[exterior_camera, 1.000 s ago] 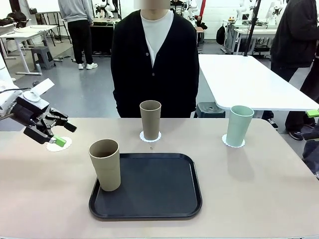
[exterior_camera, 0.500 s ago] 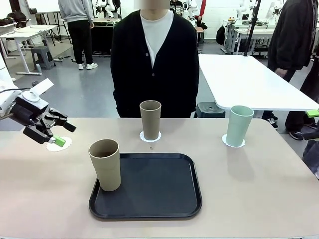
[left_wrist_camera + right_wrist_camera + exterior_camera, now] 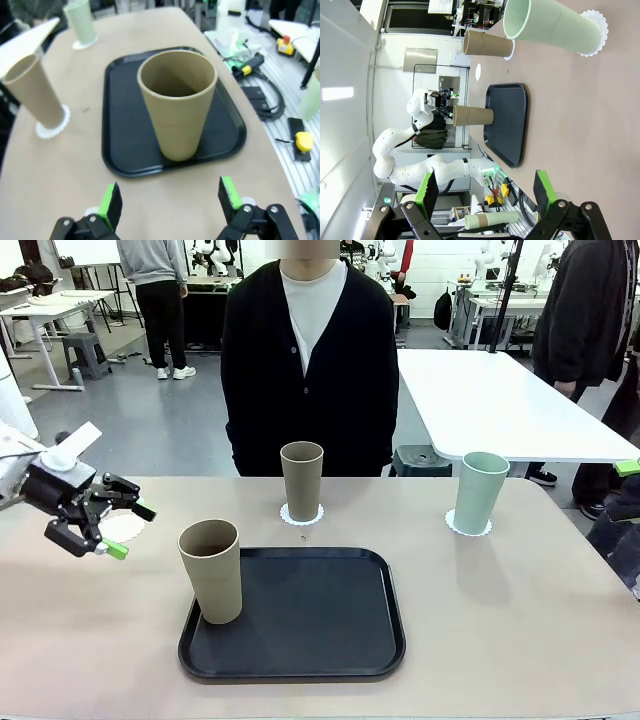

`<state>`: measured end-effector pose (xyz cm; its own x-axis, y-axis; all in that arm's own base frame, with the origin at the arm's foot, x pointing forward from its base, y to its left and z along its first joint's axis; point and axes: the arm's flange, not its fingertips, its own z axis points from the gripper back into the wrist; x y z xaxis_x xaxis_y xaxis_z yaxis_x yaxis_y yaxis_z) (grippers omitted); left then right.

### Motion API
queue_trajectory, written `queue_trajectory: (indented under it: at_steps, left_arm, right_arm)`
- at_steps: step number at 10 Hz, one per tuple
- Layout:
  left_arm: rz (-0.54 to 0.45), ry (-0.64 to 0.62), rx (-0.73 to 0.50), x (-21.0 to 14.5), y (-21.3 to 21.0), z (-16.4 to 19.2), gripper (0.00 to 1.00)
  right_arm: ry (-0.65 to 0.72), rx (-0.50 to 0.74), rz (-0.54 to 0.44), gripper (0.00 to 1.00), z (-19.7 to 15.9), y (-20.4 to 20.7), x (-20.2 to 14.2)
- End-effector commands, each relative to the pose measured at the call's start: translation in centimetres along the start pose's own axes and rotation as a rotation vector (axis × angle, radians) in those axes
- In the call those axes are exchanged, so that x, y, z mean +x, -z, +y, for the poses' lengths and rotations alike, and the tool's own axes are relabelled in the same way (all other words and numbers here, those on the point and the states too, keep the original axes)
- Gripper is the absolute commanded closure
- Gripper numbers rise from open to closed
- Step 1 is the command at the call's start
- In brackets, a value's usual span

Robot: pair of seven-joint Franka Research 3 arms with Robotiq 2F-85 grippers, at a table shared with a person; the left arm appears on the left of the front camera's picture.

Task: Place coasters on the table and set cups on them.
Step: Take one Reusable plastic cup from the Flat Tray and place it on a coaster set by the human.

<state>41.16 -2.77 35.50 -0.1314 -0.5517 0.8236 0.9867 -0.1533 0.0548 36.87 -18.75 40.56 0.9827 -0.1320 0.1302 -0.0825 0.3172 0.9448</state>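
Note:
One tan cup (image 3: 211, 570) stands on the left edge of the black tray (image 3: 320, 625). My left gripper (image 3: 130, 531) hovers open just left of it, over an empty white coaster (image 3: 124, 526) on the table (image 3: 520, 620). In the left wrist view that cup (image 3: 177, 105) stands straight ahead of the open left gripper (image 3: 170, 200), apart from both pads. A second tan cup (image 3: 301, 481) sits on a coaster (image 3: 301, 514) at the far middle. The mint cup (image 3: 480, 492) sits on a coaster (image 3: 468, 525) at the far right. My right gripper (image 3: 485, 190) is open and holds nothing, well back from the mint cup (image 3: 550, 27).
A person in a dark cardigan (image 3: 310, 360) stands at the far edge behind the middle cup, hands out of sight. A white table (image 3: 500, 400) stands behind on the right. Cables and equipment (image 3: 260, 90) lie beside the table on the robot's side.
My left gripper, still over the empty coaster, has dropped slightly and turned toward the cup on the tray. The cups, coasters and tray have not moved.

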Motion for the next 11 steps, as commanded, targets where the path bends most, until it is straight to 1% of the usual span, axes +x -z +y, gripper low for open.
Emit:
queue_trajectory:
  at_steps: [1, 2, 3, 5, 7, 9, 11]
  left_arm:
    - [-0.172, 0.015, 0.021, -1.8, 1.5, -0.6, 0.00]
    - [-0.239, -0.003, 0.037, -2.2, 2.7, -1.1, 0.00]
    - [-0.258, -0.032, 0.036, -2.8, 3.6, -1.3, 0.00]
    - [-0.288, -0.006, 0.064, -3.7, 4.2, -1.5, 0.00]
    - [-0.296, -0.037, 0.029, -4.8, 4.9, -1.5, 0.00]
    - [-0.312, -0.040, 0.029, -5.4, 5.9, -1.0, 0.00]
    - [-0.345, -0.051, 0.005, -5.8, 7.2, -0.1, 0.00]
  right_arm:
    - [-0.002, -0.006, 0.007, 0.00, 0.1, 0.0, -0.1]
    - [-0.002, -0.006, 0.007, 0.00, 0.1, 0.0, -0.1]
    - [-0.002, -0.006, 0.007, 0.00, 0.1, 0.0, -0.1]
    - [-0.002, -0.006, 0.007, 0.00, 0.1, 0.0, -0.1]
    - [-0.002, -0.006, 0.007, 0.00, 0.1, 0.0, -0.1]
    - [-0.002, -0.006, 0.007, 0.00, 0.1, 0.0, -0.1]
    - [-0.002, -0.006, 0.007, 0.00, 0.1, 0.0, -0.1]
